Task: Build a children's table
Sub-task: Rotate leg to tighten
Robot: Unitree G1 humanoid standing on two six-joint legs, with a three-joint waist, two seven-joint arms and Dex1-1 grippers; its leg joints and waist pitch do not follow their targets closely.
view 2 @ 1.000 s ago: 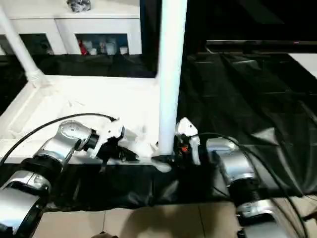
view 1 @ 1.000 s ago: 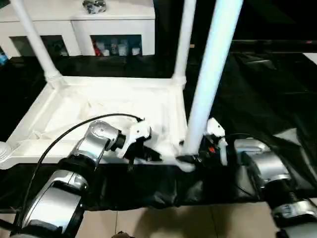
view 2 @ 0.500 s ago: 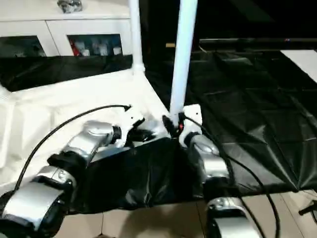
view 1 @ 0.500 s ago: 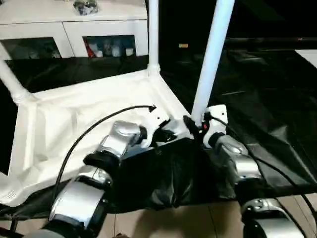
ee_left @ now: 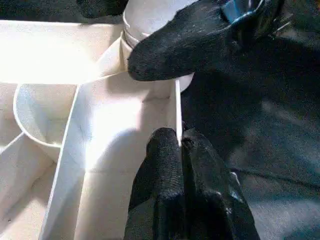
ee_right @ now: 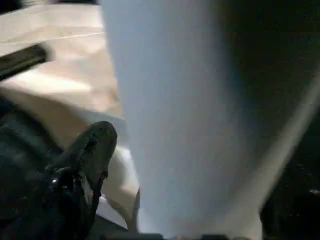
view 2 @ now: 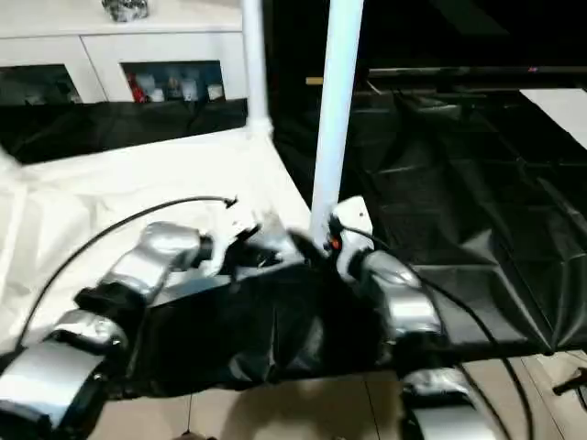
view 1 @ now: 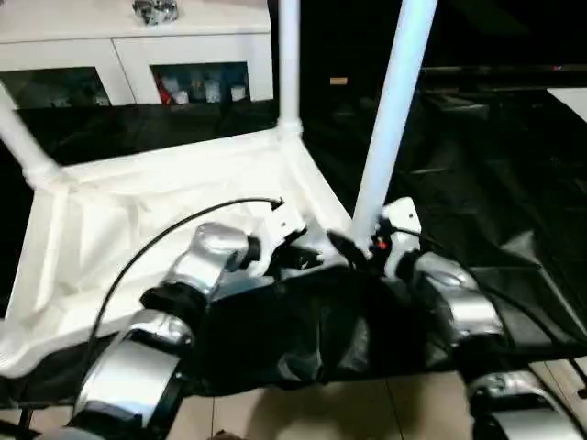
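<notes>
Black sheeting (view 1: 303, 339) bunches up nearest us, spread under the upturned tabletop (view 1: 138, 220) and hanging over the worktable's near edge, and both our silver forearms reach over it. Our left gripper (ee_left: 181, 150) is clenched on the thin rim wall of the tabletop close to the near right corner; in the left wrist view its two fingers (ee_left: 165, 175) pinch that wall from either side. Our right gripper (view 1: 353, 247) sits at that same corner, at the foot of a leg (view 1: 390, 110) standing nearly upright in the corner socket (ee_left: 150, 30). One black finger (ee_right: 92, 150) lies against the leg's base, and the leg fills the space straight ahead of the wrist, so we read the fingers as closed around it, though the second finger is hidden from us. The right gripper's finger also shows in the left wrist view, pressed on the socket collar just beside our left fingers. Farther back, the ribbed white underside spreads away, with a second leg (view 1: 288, 64) upright at the far right corner and a third (view 1: 23, 142) leaning at the far left corner. Beyond the tabletop stands a cabinet (view 1: 138, 55) with glass doors.
</notes>
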